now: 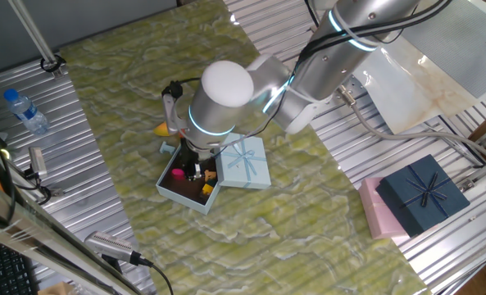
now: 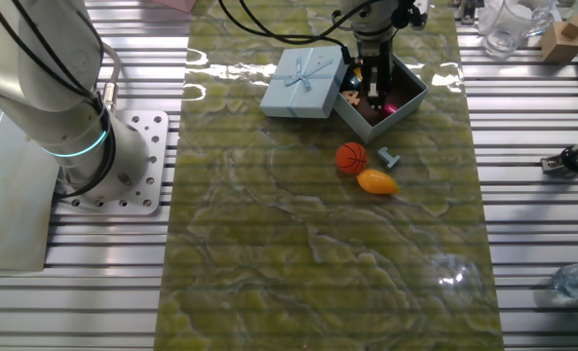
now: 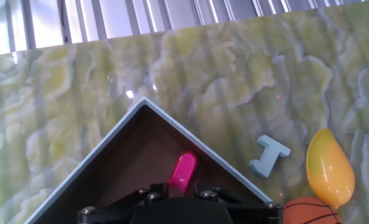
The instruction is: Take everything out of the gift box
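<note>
The pale-blue gift box stands open, its bow lid beside it. My gripper reaches down inside it. It looks open, with its fingers either side of the near end of a magenta piece on the brown floor. Small orange bits also lie inside. Outside on the mat are an orange basketball, a yellow-orange mango and a pale-blue piece.
A dark navy box with a bow sits on a pink box at the table's side. A water bottle stands on the metal slats. A glass and a wooden block stand at one corner.
</note>
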